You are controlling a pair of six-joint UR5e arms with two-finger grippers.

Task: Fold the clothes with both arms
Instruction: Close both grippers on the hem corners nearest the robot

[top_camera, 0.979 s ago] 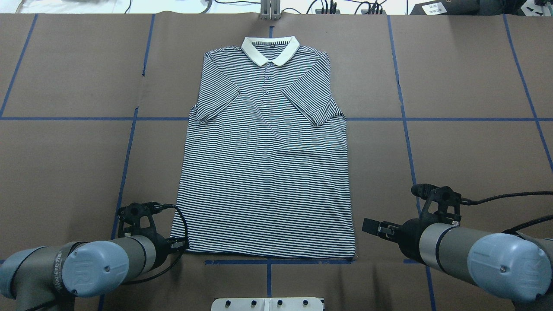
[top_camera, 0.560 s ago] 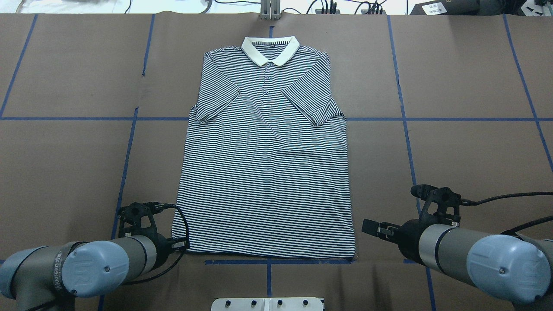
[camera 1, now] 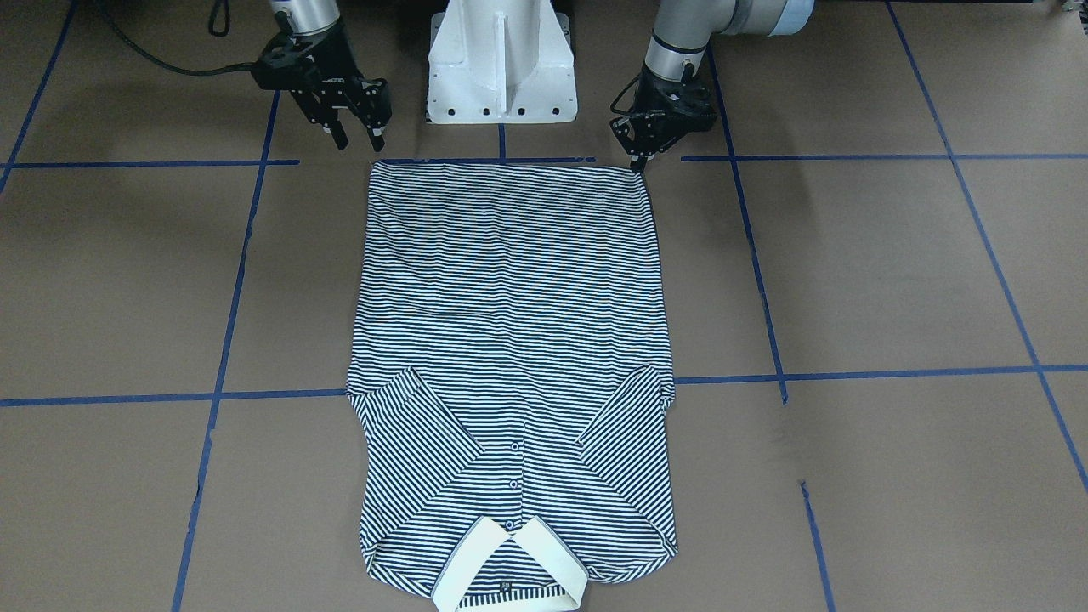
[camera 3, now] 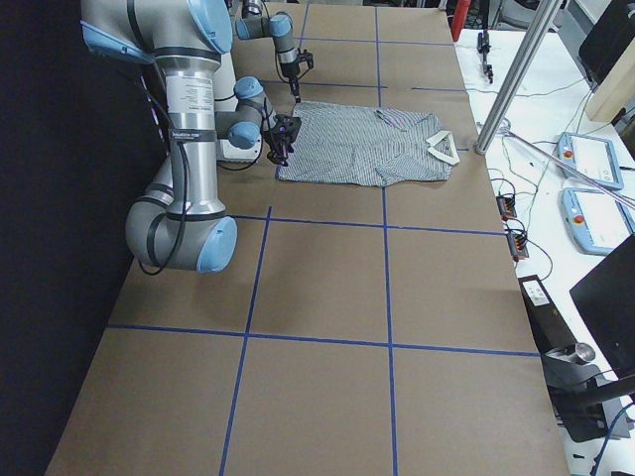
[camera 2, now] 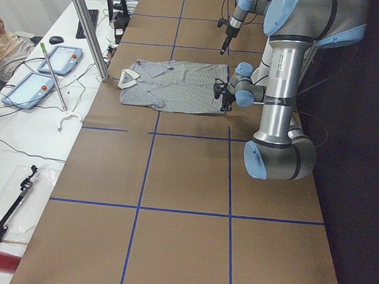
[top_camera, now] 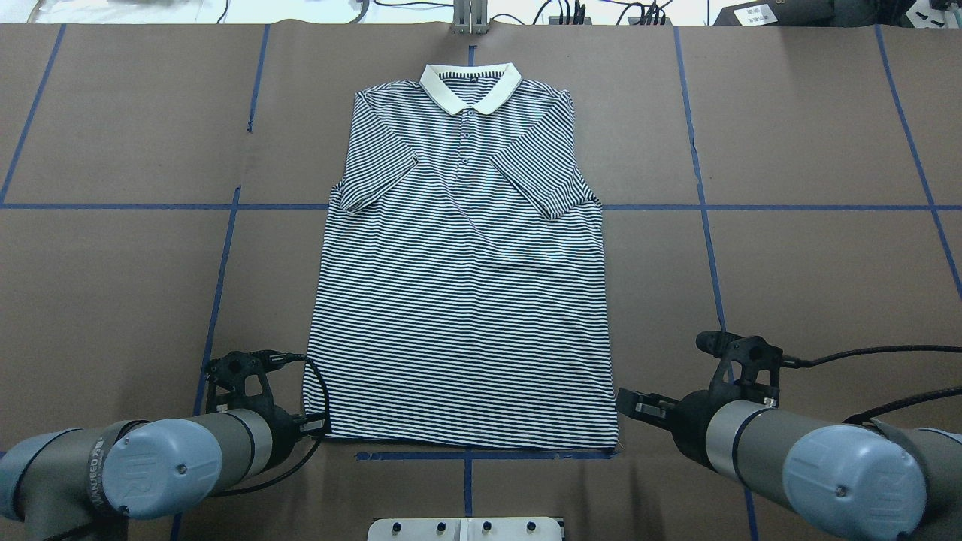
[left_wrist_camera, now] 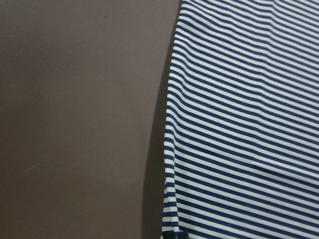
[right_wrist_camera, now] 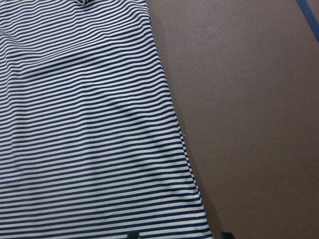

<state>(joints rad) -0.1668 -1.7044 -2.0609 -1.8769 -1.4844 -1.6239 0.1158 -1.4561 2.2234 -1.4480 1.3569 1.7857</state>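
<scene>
The striped polo shirt lies flat, front up, with its cream collar at the far end and both sleeves folded in over the chest. At the near left hem corner my left gripper has its fingers pinched together on the fabric; the left wrist view shows the shirt's left side edge close up. My right gripper stands open just above the near right hem corner. In the right wrist view its two fingertips straddle the shirt's edge.
The white pedestal base stands just on the near side of the hem. Blue tape lines grid the brown table. A metal post and tablets sit past the collar end. Bare table lies on either side of the shirt.
My right gripper has moved left and slightly nearer, up to the right hem corner. The left hem corner has drawn in a little at my left gripper, whose arm stayed nearly still.
</scene>
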